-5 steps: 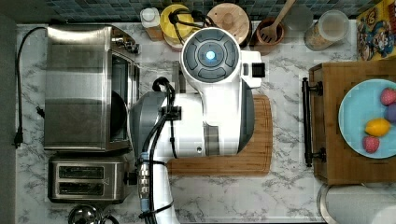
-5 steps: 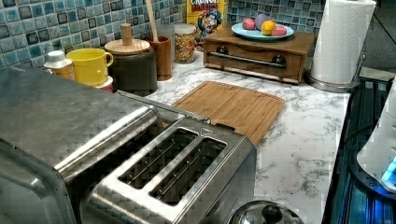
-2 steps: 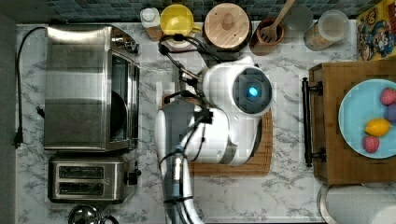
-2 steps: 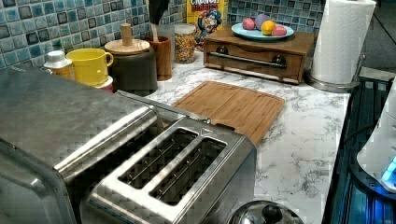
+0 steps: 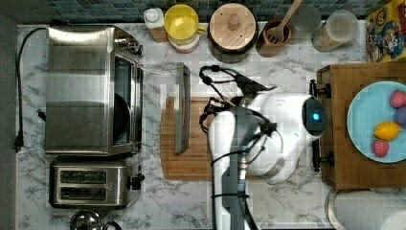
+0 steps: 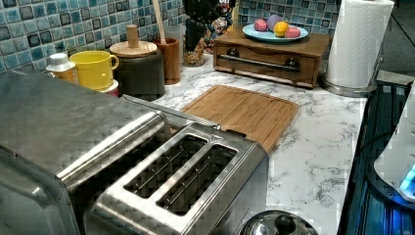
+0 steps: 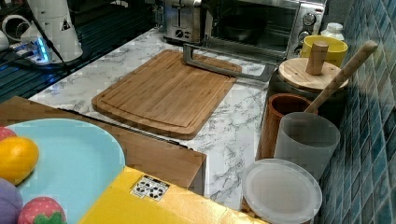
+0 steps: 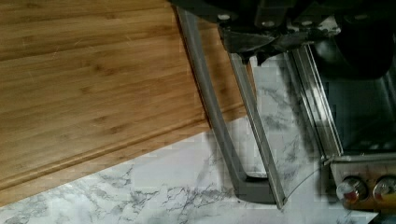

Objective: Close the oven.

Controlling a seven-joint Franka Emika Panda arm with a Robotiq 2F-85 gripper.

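the oven (image 5: pixel 91 91) is seen at the top view's left, against the tiled wall, with the two-slot toaster (image 5: pixel 91 184) just beside it. its glass door (image 8: pixel 285 140) lies folded flat onto the marble counter (image 5: pixel 287 72), and the long bar handle (image 5: pixel 182 108) rests over the near edge of the cutting board (image 5: pixel 191 163). the handle's long axis runs parallel to the oven front. in the wrist view the gripper (image 8: pixel 261 42) is found above the handle, the oven cavity lying beyond it — whether the fingers are apart or together cannot be told. a lift under the bar, swung toward the cavity, is judged to be needed. a dark pan (image 7: pixel 238 30) is seen inside the oven; fruit (image 5: pixel 388 130) lies on the blue plate (image 5: pixel 364 115), and a wooden spoon (image 5: pixel 282 24) stands in its holder (image 5: pixel 273 45).
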